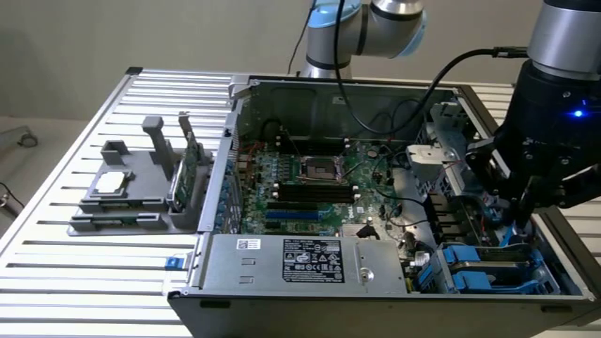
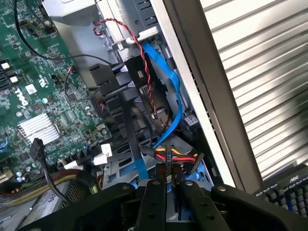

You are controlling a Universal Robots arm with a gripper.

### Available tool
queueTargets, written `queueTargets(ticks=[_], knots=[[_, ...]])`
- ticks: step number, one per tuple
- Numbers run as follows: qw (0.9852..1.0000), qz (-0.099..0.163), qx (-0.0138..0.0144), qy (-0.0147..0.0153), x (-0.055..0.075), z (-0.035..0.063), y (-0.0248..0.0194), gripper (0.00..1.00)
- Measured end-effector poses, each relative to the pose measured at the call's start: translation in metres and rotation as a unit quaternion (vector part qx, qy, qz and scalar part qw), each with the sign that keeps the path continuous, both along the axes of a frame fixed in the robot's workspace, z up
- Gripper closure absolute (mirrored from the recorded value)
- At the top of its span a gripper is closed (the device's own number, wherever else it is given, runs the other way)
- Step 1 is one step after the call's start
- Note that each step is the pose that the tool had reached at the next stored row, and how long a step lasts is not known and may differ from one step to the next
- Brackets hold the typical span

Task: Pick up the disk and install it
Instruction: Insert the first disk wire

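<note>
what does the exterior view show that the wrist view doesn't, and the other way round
Exterior view adds: the grey fixture holding a green card on the exterior view's left, the labelled power supply, and the robot arm.
Wrist view adds: a keyboard corner and a red-yellow-black wire bundle.
Both: the green motherboard, the slatted table, and the claw over the drive bay.

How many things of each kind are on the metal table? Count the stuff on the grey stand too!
Open computer: 1
Grey stand: 1
Green card, upright in the stand: 1
Silver square chip, lying on the stand: 1
Memory sticks, in the stand's slots: 2
Total: 6
</note>
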State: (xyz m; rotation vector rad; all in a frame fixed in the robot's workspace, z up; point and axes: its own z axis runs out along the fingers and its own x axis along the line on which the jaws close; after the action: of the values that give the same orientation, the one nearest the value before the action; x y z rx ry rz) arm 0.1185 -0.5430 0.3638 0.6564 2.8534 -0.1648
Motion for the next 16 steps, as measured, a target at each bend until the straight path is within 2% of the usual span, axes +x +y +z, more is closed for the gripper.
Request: queueTargets(ticks=[1, 4, 9, 14, 16], knots=[[1.0, 0.0, -0.0022, 0.0001, 0.0, 0.0, -0.0012, 0.83], [1.0, 0.0, -0.0056, 0.0007, -0.001, -0.0001, -0.004, 0.83], [1.0, -0.001, -0.0093, 0.0015, -0.005, -0.0003, -0.0061, 0.83], [0.9999, -0.001, -0.0108, 0.0016, -0.012, -0.0002, -0.0066, 0.83], [0.9999, -0.002, -0.0125, 0.0015, -0.014, -0.0002, -0.0066, 0.83]])
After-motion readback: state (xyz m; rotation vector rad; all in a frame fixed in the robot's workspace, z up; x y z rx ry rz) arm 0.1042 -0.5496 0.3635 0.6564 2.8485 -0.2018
